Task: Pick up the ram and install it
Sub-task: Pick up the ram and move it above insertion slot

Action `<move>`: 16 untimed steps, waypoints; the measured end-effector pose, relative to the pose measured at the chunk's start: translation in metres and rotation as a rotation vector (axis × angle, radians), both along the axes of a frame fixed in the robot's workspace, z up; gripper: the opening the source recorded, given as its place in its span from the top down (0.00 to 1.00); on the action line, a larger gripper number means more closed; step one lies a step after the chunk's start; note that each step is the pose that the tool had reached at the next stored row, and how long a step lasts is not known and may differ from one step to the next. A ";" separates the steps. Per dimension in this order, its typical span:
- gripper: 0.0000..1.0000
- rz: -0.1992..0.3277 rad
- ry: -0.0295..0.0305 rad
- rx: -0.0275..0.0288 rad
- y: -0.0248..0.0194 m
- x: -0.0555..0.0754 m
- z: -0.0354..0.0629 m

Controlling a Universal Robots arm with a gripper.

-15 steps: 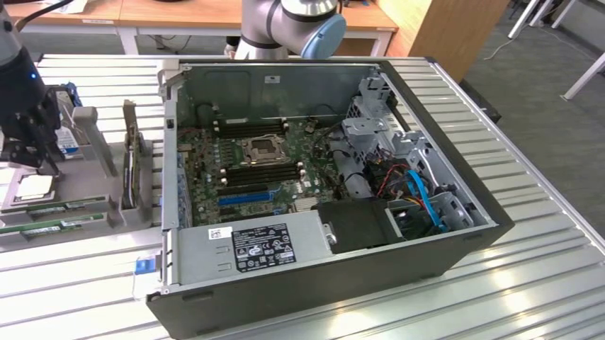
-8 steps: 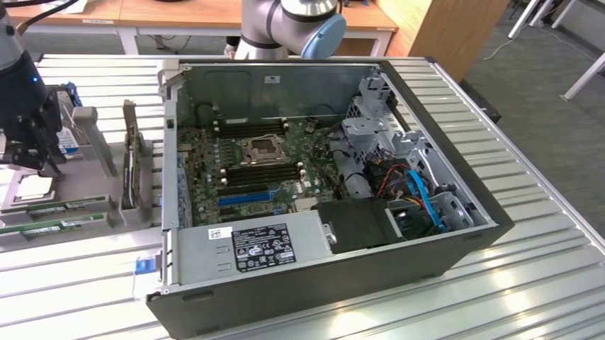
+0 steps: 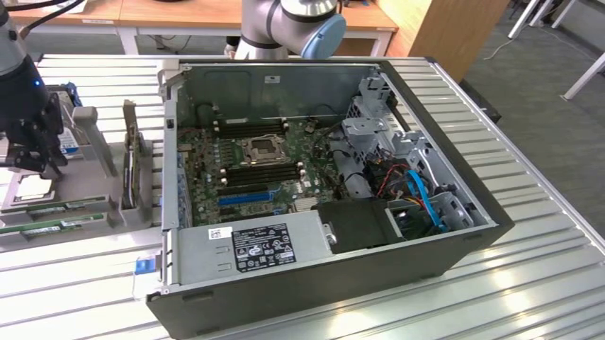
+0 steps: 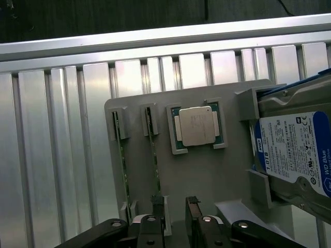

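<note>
At the exterior view's left, two ram sticks (image 4: pixel 124 170) stand on edge in a grey tray (image 4: pixel 207 175), parallel, their long axes pointing toward the gripper (image 4: pixel 175 205), which is spread open and empty. Next come a processor (image 4: pixel 195 125) and a hard drive (image 4: pixel 292 155) marked "WD Blue", "1.0TB". The computer case (image 3: pixel 331 297) lies to the right.

An open computer case (image 3: pixel 331 301) lies on the slatted tabletop (image 3: pixel 539 283); a gray tray (image 4: pixel 207 175) holds a processor (image 4: pixel 196 126) and a hard drive (image 4: pixel 292 155).

The ram (image 4: pixel 154 160) stands in the tray (image 4: pixel 207 175) beside the processor (image 4: pixel 196 126).
</note>
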State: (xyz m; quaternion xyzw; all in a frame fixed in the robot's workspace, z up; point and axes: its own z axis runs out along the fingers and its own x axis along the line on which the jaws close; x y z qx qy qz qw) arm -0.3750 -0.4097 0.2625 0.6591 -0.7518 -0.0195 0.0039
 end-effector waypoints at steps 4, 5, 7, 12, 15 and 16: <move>0.69 0.000 0.0000 0.0000 0.0000 0.000 -0.0019; 0.69 0.000 -0.0001 0.0000 0.0000 0.000 -0.0025; 0.69 0.000 0.0001 0.0000 0.0000 0.000 -0.0036; 0.69 0.000 0.0001 -0.0001 0.0000 0.000 -0.0061; 0.69 0.000 0.0000 0.0000 0.0000 0.000 -0.0075; 0.69 0.000 0.0001 -0.0001 0.0000 0.000 -0.0079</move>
